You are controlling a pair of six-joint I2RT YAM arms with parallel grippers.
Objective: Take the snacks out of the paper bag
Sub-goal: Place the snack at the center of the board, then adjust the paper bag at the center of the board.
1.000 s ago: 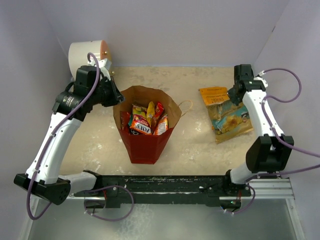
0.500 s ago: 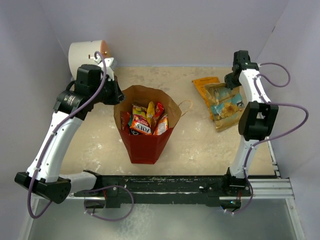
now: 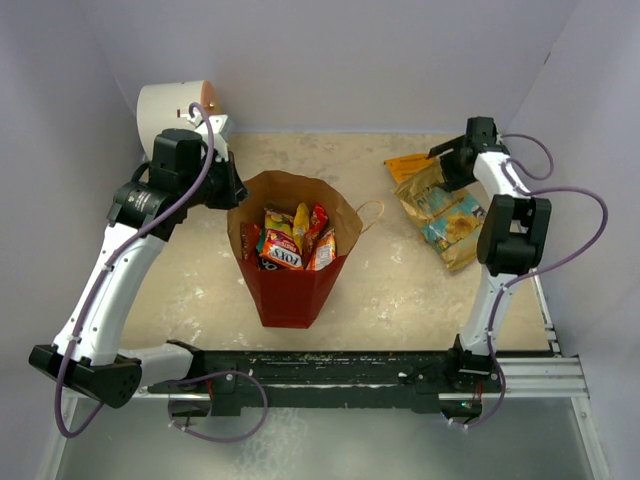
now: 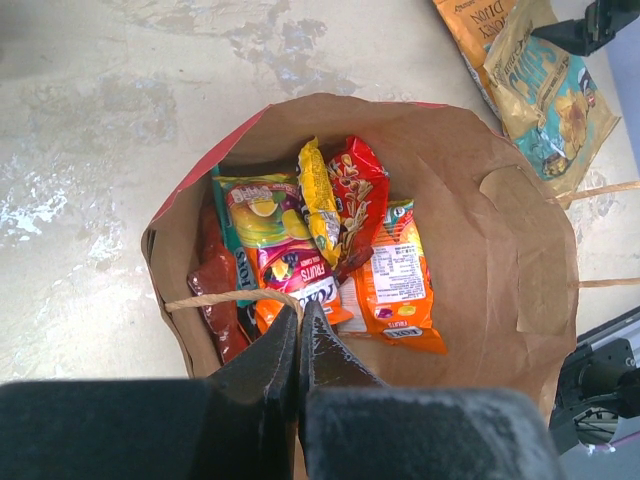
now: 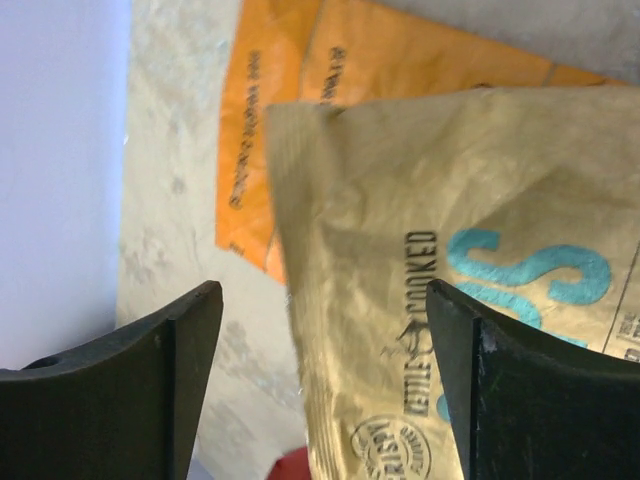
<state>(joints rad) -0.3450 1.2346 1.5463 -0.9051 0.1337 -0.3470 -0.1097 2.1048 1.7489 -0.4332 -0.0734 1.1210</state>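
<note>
The paper bag (image 3: pixel 295 285), red outside and brown inside, stands upright mid-table. Several snacks (image 3: pixel 292 240) are packed in it, among them orange, yellow and red packets (image 4: pixel 330 240). My left gripper (image 3: pixel 232 190) is at the bag's back-left rim. It is shut (image 4: pixel 298 315) on the bag's string handle (image 4: pixel 225 297). At the back right, a tan-gold bag (image 3: pixel 445 212) lies partly over an orange flat packet (image 3: pixel 405 165). My right gripper (image 3: pixel 443 163) hovers over them with its jaws open (image 5: pixel 322 300). The tan-gold bag (image 5: pixel 450 300) shows between and below its fingers, not pinched.
A white cylinder with an orange face (image 3: pixel 175 105) stands in the back-left corner behind the left arm. The bag's other string handle (image 3: pixel 372 212) sticks out to the right. Walls close in on the left, back and right. A black rail (image 3: pixel 350 368) runs along the near edge.
My right gripper has opened and let go of the tan-gold bag, which now lies further back and left on the orange packet. The left arm and paper bag have not moved.
</note>
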